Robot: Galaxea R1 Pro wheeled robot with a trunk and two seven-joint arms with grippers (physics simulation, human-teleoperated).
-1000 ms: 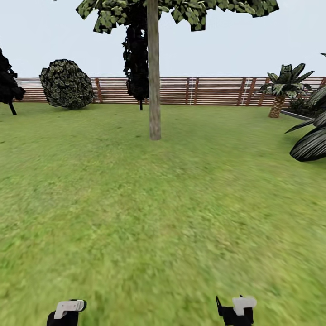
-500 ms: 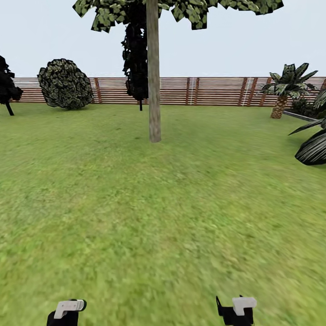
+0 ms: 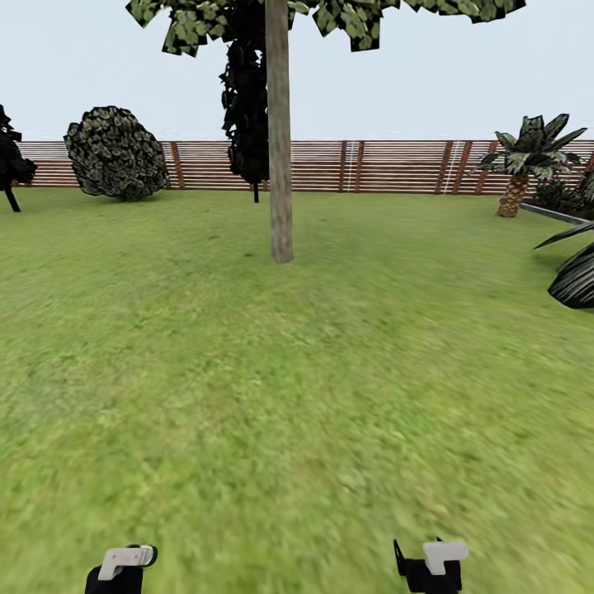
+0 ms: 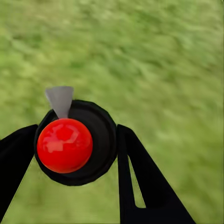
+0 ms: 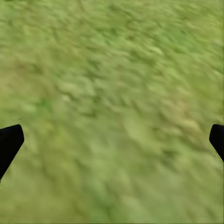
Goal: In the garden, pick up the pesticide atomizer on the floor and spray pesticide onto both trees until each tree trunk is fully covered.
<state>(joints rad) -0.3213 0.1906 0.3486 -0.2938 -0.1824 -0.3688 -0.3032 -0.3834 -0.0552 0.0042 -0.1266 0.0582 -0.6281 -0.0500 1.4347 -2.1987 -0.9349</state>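
The atomizer, a black bottle with a round red top and a small grey nozzle, sits between the two black fingers of the left end effector, which close against its sides and grip it. Blurred grass lies beneath it in the left wrist view.

The right end effector is spread wide with nothing in it: its two dark fingertips stand at opposite edges of the right wrist view, with bare grass between them.

In the head view, both arms show low down as black parts with white pieces, the left one and the right one, over the lawn.

Ahead, well apart from the robot, stands a tree with a straight, mottled grey-brown trunk rising from the grass, its dark green crown cut by the upper edge. Behind the trunk is a narrow black columnar tree. A slatted brown fence runs across the far side. A round shrub stands before it on the left, a short palm on the right, and dark striped leaves reach in from the right edge.
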